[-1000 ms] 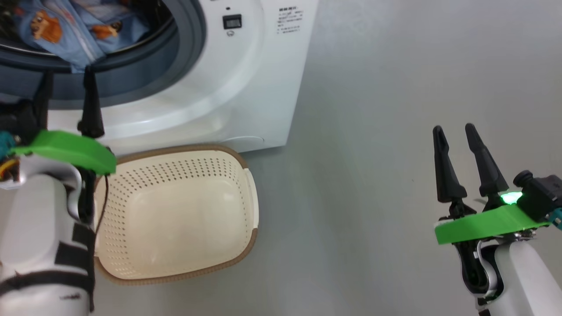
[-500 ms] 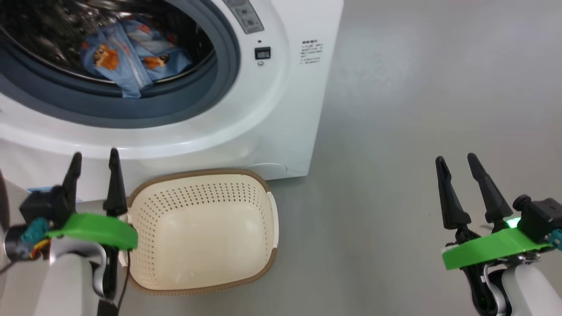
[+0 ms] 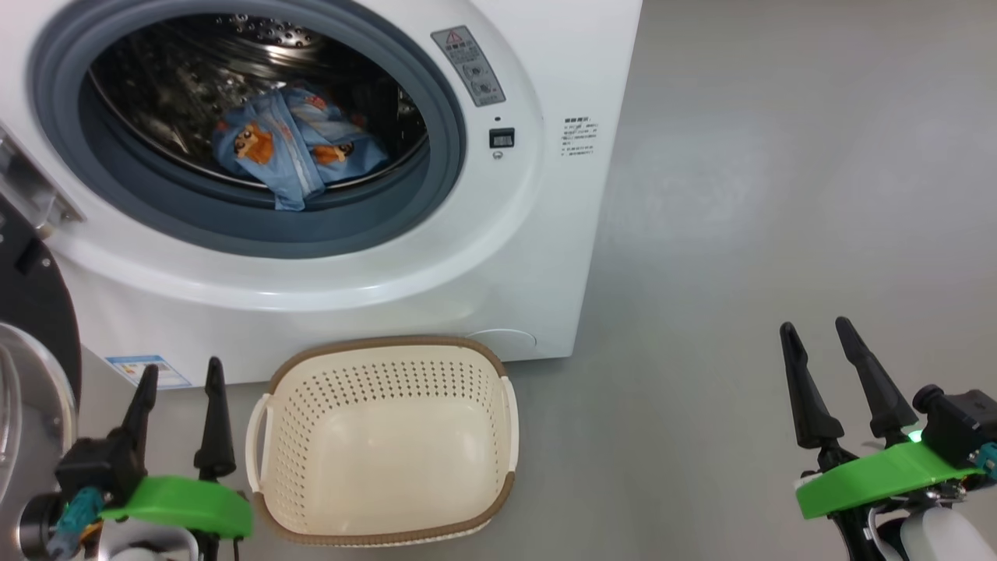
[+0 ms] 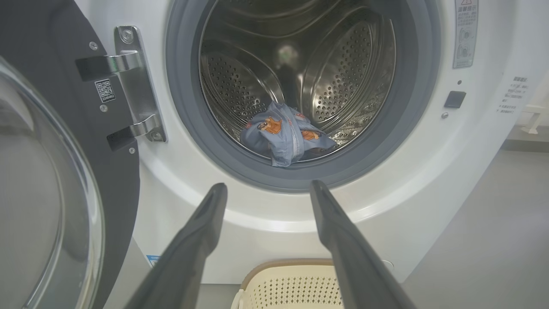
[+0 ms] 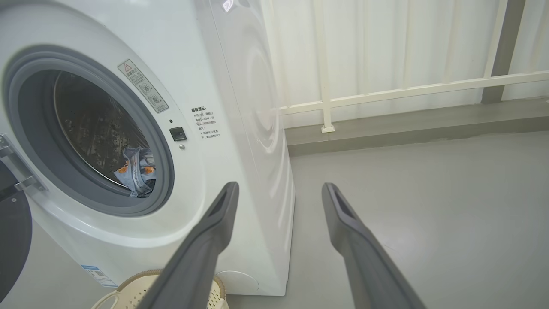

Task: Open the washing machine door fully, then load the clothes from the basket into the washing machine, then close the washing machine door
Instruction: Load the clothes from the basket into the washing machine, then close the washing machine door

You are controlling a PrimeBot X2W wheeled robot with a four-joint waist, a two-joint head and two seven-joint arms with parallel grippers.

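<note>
The washing machine (image 3: 545, 234) stands with its drum open. The washing machine door (image 3: 35, 304) hangs swung out at the left edge, black rim and glass showing. The clothes (image 3: 296, 152), blue with orange prints, lie in the drum near its front lip, clothes (image 4: 285, 137) and clothes (image 5: 135, 169). The basket (image 3: 385, 341) sits on the floor before the machine with nothing in it. My left gripper (image 3: 181, 368) is open and holds nothing, just left of the basket and low in front of the machine. My right gripper (image 3: 814, 326) is open over bare floor, far right.
Grey floor spreads to the right of the machine. A blue energy label (image 3: 144, 370) sits at the machine's lower left corner. In the right wrist view a white railing (image 5: 386, 92) and a low ledge run behind the machine.
The head camera has tilted up, bringing the whole drum into view. My left gripper has drawn back from the drum's lip to beside the basket. The right gripper has kept its place.
</note>
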